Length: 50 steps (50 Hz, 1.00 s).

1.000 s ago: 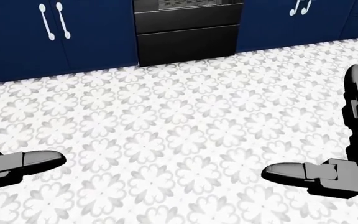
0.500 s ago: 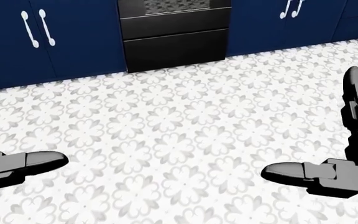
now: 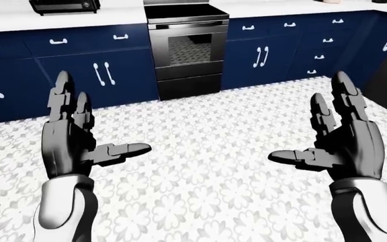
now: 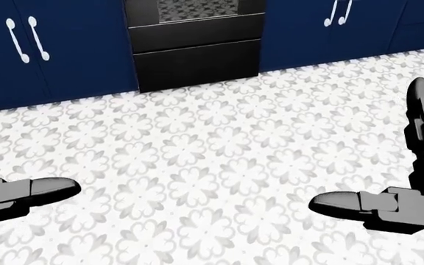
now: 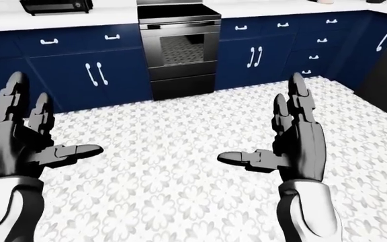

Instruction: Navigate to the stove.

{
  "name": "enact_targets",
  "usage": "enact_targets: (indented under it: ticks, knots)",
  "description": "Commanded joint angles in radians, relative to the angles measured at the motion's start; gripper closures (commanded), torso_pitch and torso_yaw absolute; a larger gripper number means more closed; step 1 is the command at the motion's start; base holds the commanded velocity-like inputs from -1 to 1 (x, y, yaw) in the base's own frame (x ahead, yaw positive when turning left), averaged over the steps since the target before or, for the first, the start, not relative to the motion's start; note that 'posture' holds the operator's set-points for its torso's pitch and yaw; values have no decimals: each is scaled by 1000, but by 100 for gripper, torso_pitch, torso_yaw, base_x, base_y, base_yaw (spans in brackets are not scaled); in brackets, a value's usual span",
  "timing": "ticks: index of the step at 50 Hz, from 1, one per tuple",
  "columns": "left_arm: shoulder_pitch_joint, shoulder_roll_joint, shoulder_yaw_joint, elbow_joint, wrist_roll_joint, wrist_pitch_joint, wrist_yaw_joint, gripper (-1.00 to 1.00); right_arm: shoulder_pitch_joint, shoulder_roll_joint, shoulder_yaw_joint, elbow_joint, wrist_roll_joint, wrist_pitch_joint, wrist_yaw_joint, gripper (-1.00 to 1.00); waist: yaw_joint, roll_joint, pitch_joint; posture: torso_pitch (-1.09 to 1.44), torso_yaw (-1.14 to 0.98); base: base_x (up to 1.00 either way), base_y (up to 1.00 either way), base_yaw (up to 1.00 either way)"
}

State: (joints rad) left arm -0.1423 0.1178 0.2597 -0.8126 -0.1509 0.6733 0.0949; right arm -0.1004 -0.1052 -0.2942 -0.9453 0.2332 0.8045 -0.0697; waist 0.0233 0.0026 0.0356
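Glossy black stove [image 3: 186, 48], patterned tile floor [image 3: 207, 151]

The black stove [image 3: 186, 48] is standing at the top middle of the left-eye view, between blue cupboards, its oven door staying closed.

The head view tilts steeply down at the patterned floor [image 4: 197, 176], catching only the stove [image 3: 185, 50] base at its top edge, while both eye views face level toward the same stove and cabinets [image 3: 79, 70], slightly apart.
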Motion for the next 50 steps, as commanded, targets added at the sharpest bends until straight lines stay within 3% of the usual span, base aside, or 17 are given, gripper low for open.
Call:
enact_targets:
  ticks: [1,4,5,7,13,17,18,20,25,27,29,30,32,40,42,44,50]
  knots:
    - [-15,2,-5,-23,-3,-30,-5,-100,-10,-7,-3,-19,-4,-29,-1,-100,-1,-1,-6,0,0,20,-13,0]
    - [-10,1,-6,-25,-3,-31,-5,-100,-8,-6,-2,-20,-5,-30,-1,-100,-6,-94,-30,0,0,18,-13,0]
    - [-10,1,-5,-27,-3,-30,-5,-100,-7,-6,-1,-21,-6,-30,-1,-100,-17,-48,-15,0,0,18,-13,0]
    - [-11,1,-5,-29,-4,-26,-5,-100,-6,-5,-1,-18,-7,-34,0,-100,-19,-59,-10,0,0,18,-12,0]
    - [-11,1,-5,-28,-4,-27,-4,-100,-3,-3,1,-9,-10,-45,4,-100,-21,-1,6,0,0,18,-13,0]
    - [-9,0,-4,-27,-5,-30,-5,-100,-3,-2,1,-14,-11,-39,3,-100,-27,88,-18,0,0,18,-13,0]
    - [-10,0,-3,-27,-6,-28,-4,-100,-3,-2,2,-13,-11,-41,3,-100,-13,49,-9,0,0,17,-13,0]
    - [-10,1,-3,-24,-5,-31,-5,-100,-2,-2,4,-8,-14,-47,4,-100,-13,64,-8,0,0,18,-13,0]
    - [-8,0,-8,-27,-3,-29,-3,-100,-5,-3,3,-16,-13,-35,4,-100,-6,27,-8,0,0,18,-12,0]
    - [-8,-1,-10,-23,0,-32,-4,-100,-4,-3,6,-15,-16,-36,5,-100,-1,-11,-7,0,0,18,-2,0]
    - [-10,-1,-11,-21,1,-32,-4,-100,-7,-3,3,-14,-15,-35,6,-100,-3,-82,-21,0,0,18,0,0]
    - [-12,-1,-11,-20,1,-32,-4,-100,-8,-3,2,-12,-14,-35,6,-100,-14,-59,-20,0,0,18,0,0]
    - [-12,-1,-13,-20,2,-32,-4,-100,-11,-4,1,-14,-12,-30,6,-100,-18,-60,-9,0,0,18,0,0]
    - [-10,-3,-14,-22,4,-32,-6,-100,1,-27,39,32,-100,-71,11,-100,-33,18,13,0,0,16,0,0]
    - [-10,-3,-13,-23,3,-30,-6,-100,0,-17,53,35,-124,-73,36,-100,-46,54,-21,0,0,0,0,0]
    - [-12,-2,-12,-23,2,-29,-5,-100,3,-8,63,39,-154,-72,52,-100,-44,26,-11,0,0,0,0,0]
    - [-11,-1,-8,-31,-1,-21,-4,-100,-2,15,34,-12,-102,-31,77,-100,-17,5,-44,0,0,0,0,7]
